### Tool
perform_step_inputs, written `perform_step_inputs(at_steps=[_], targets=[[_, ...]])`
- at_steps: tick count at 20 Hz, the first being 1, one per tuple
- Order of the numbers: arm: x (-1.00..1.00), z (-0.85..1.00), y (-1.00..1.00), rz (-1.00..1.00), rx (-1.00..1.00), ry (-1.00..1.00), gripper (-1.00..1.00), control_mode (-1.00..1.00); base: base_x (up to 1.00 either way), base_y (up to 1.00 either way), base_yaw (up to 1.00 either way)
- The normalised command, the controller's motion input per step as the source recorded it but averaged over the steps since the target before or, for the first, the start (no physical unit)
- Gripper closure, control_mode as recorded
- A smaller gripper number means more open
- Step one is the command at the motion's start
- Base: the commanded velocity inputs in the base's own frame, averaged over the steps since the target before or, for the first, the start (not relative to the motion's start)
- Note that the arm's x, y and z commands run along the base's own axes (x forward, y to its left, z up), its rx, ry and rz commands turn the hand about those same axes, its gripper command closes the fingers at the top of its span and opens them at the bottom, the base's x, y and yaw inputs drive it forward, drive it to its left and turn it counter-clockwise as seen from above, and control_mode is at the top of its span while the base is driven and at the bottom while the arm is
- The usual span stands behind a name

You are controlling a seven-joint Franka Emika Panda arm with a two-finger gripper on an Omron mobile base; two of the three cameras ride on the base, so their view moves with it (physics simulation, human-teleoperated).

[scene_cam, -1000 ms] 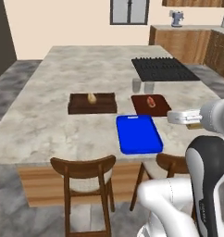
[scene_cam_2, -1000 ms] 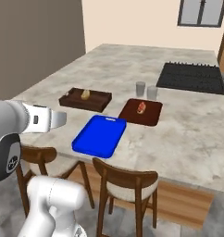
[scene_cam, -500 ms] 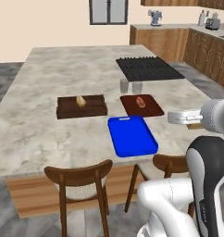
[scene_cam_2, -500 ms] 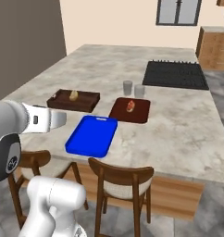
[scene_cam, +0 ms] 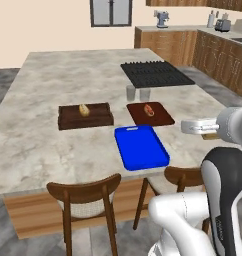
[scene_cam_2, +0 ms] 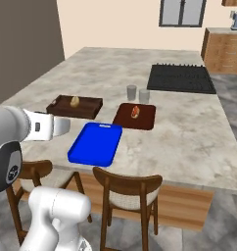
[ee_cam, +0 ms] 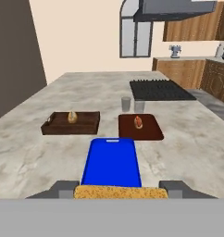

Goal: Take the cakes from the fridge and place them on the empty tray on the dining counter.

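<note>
Cake, the tan-yellow square block [ee_cam: 121, 191], sits pinched between the two dark finger tips of the gripper [ee_cam: 119, 190] at six o'clock in the hand view, its crumbly-looking top edge running flat from one tip to the other. I would judge it light, soft and easily crushed, so the hold on its two opposite flat sides is the right one, with only gentle pressure; it should not slip much given the rough surface, but a hard squeeze could break it. In the left base view the gripper [scene_cam: 199, 127] shows as a white hand at three o'clock, just off the near right edge of the dining counter [scene_cam: 38, 145], and there the jaws themselves are too small to read. The empty tray [ee_cam: 111, 161], bright blue with its handle slot at the far end, lies straight ahead of the cake at twelve o'clock from the tips, bare of any food. Beyond it stand the dark wooden tray [ee_cam: 70, 124] with a pale bread roll [ee_cam: 72, 117] at ten o'clock and the reddish-brown board [ee_cam: 140, 127] with a sausage-like piece [ee_cam: 139, 121] at one o'clock, two grey cups [ee_cam: 132, 104] behind. Against the earlier pictures the whole scene has slid sideways and the island sits squarer to the cameras: the base has driven, not the things, and the blue tray now lies further left in both base views.
</note>
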Motion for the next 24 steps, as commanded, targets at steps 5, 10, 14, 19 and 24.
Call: perform_step_inputs(at_steps=[5,10,14,19,24], targets=[[0.15,0.00,0.00,0.00,0.00,0.03,1.00,-1.00,0.55,0.00,0.00],[0.97,-0.20,0.00,0.00,0.00,0.22,1.00,-1.00,0.00,0.00,0.00],[0.88,-0.34,0.01,0.01,0.00,0.15,1.00,-1.00,0.00,0.00,0.00],[0.39,-0.55,0.09,0.01,0.00,0.04,1.00,-1.00,0.00,0.00,0.00],[0.28,-0.57,0.16,0.00,0.00,-0.04,1.00,-1.00,0.00,0.00,0.00]])
